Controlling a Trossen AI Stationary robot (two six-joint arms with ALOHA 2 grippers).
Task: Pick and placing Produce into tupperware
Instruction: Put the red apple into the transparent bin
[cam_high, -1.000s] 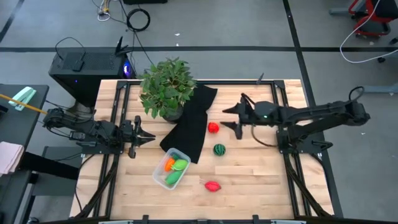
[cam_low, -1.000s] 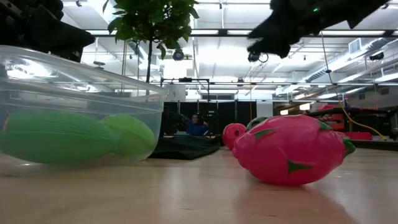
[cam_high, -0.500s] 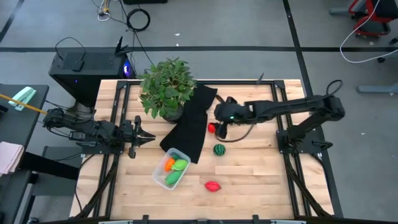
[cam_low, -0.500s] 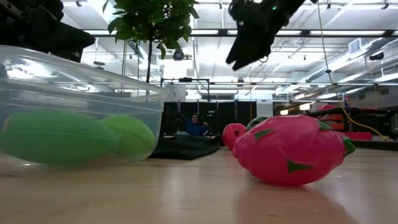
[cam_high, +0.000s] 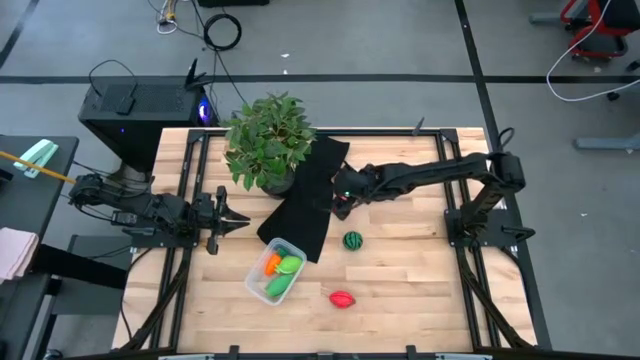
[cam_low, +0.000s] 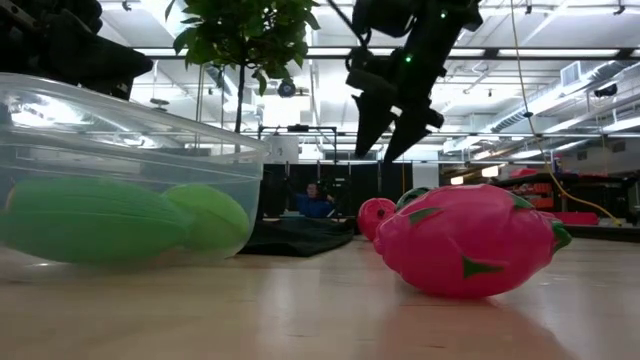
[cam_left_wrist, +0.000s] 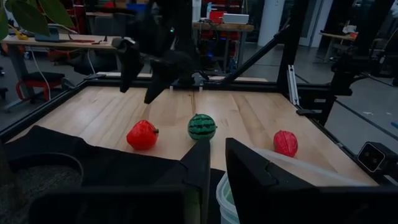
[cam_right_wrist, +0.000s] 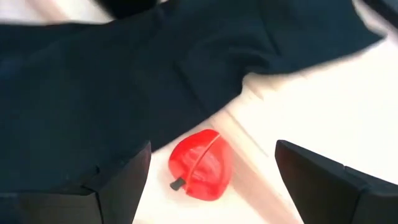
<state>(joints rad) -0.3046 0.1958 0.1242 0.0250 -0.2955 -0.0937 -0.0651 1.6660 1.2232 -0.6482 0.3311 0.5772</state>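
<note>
Right wrist view: right gripper (cam_right_wrist: 214, 180) is hovering spread wide over a glossy red toy fruit lying beside the black cloth (cam_right_wrist: 124, 93).

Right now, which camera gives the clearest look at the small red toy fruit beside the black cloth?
The right wrist view: the small red toy fruit fills the gap between the open right hand. The left wrist view shows it whole but farther off. The low view mostly hides it; the high view barely shows it.
</note>
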